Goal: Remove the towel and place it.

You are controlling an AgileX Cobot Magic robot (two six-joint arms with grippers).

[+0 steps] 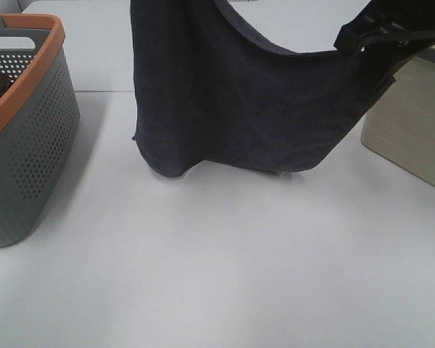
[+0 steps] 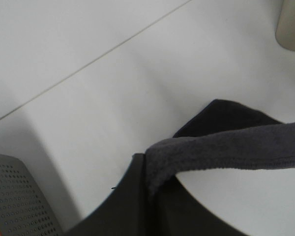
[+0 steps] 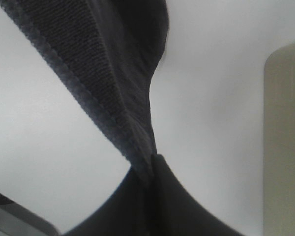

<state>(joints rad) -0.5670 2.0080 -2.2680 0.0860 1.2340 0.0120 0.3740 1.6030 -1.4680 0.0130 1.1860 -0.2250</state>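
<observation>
The towel (image 1: 232, 94), dark charcoal-navy with a hemmed edge, hangs spread between both grippers over the white table (image 1: 217, 261). Its lower edge hangs clear above the tabletop and its top edge sags in the middle. My right gripper (image 1: 362, 36) is shut on the towel's upper right corner. In the right wrist view the dark fingers of my right gripper (image 3: 153, 160) pinch the towel's hem (image 3: 108, 73). In the left wrist view my left gripper (image 2: 146, 160) is shut on another towel corner (image 2: 226, 147). The left gripper itself lies above the top of the high view.
A grey perforated basket (image 1: 29, 123) with an orange rim stands at the left table edge, also in the left wrist view (image 2: 14, 201). A beige bin (image 1: 413, 123) stands at the right, close behind the right gripper. A table seam (image 2: 88, 64) runs across.
</observation>
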